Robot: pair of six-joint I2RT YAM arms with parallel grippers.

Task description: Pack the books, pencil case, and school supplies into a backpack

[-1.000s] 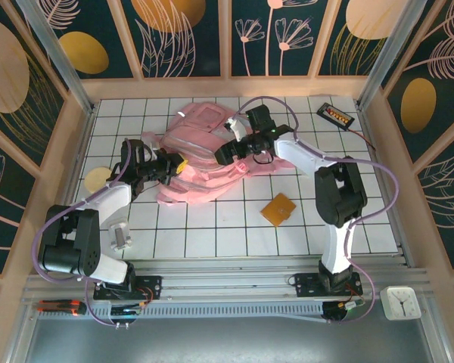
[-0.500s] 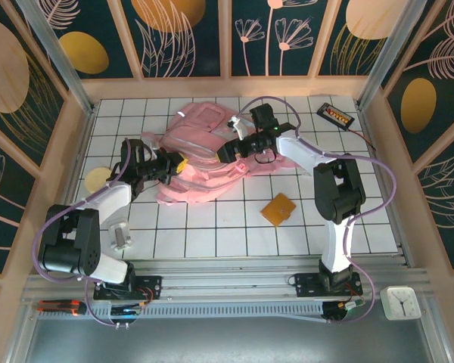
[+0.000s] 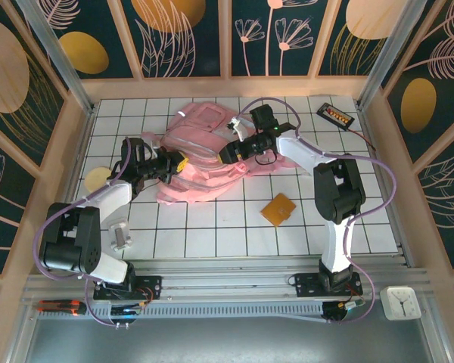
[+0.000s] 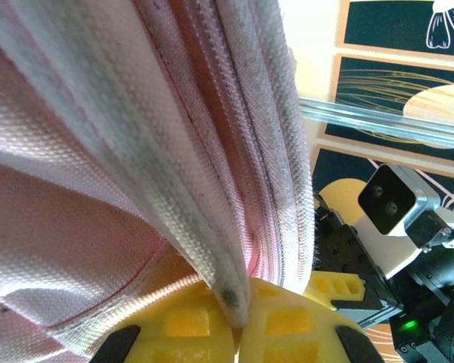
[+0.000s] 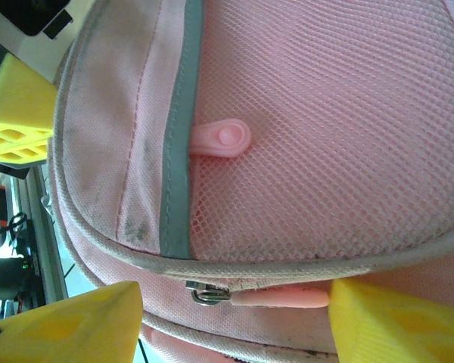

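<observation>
**1. Surroundings**
- Worktop (image 3: 234,238): white tile grid, patterned panels on 3 sides.
- Black gadget (image 3: 336,115) w/ red marks lies at the far R corner, w/ a cable attached. The marks are too small to read.
- Pale disc (image 3: 97,178) lies at the L edge, beside the L arm.
- Small grey cylinder (image 3: 119,234) sits near the L arm base.
- Clock (image 3: 399,301) sits off the worktop, at the near R rail.
- All of these lie well apart from the backpack.

**2. Task items**
- Backpack (image 3: 200,144): pink, crumpled, far-centre of the worktop, between the two hands.
- Pad (image 3: 278,209): orange, flat on the worktop, on the near side of the backpack and L of the R arm's elbow. It is well apart from both hands.

**3. L hand** (image 3: 178,162)
- Sits at the backpack's L side.
- Wrist view: the yellow pads (image 4: 189,325) are closed on a folded zip seam of the backpack. Fabric blocks most of this view.

**4. R hand** (image 3: 228,153)
- Sits on top of the backpack, R side.
- Wrist view: the fingers (image 5: 68,321) stand apart and straddle a pink zip pull (image 5: 276,299).
- One finger touches the end of the pull; the other is clear of it. Nothing is gripped.
- A second pink tab (image 5: 221,140) lies on the mesh beside the grey trim (image 5: 179,151).
</observation>
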